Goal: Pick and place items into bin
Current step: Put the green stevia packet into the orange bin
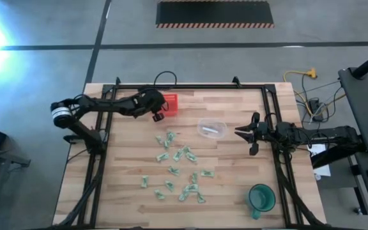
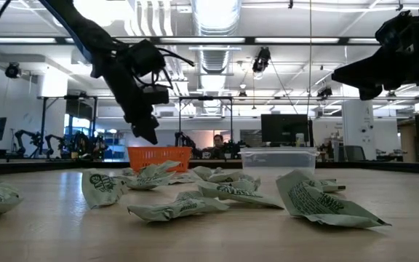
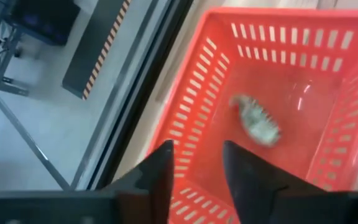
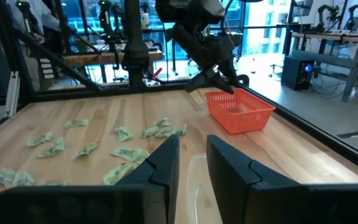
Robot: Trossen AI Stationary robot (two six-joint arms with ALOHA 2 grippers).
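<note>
The wooden table [image 1: 235,191] carried all items under inspection. The left arm [image 1: 101,105] reached across the far left part of the table; the right arm [image 1: 324,135] extended in from the right side and was moving there.

The red basket [image 1: 170,103] stood near the table's far edge, left of centre. The left gripper [image 3: 194,165] hung directly above it, fingers apart with a clear gap between them and nothing held. One pale green wrapped piece [image 3: 257,121] lay inside the basket, on its floor.

A green cup [image 1: 260,197] stood at the near right of the table. A clear plastic container [image 1: 212,128] sat near the middle, just in front of the right gripper [image 4: 191,158], whose fingers stood slightly apart and empty, raised off the surface as the low view showed.

The remaining wrapped pieces [image 1: 181,167] lay scattered over the middle and near part of the table, between the basket and the cup, well apart from both grippers. Several touched or overlapped one another; the exact count could not be determined. In the room beyond the table, a person [image 2: 217,145] was visible.
</note>
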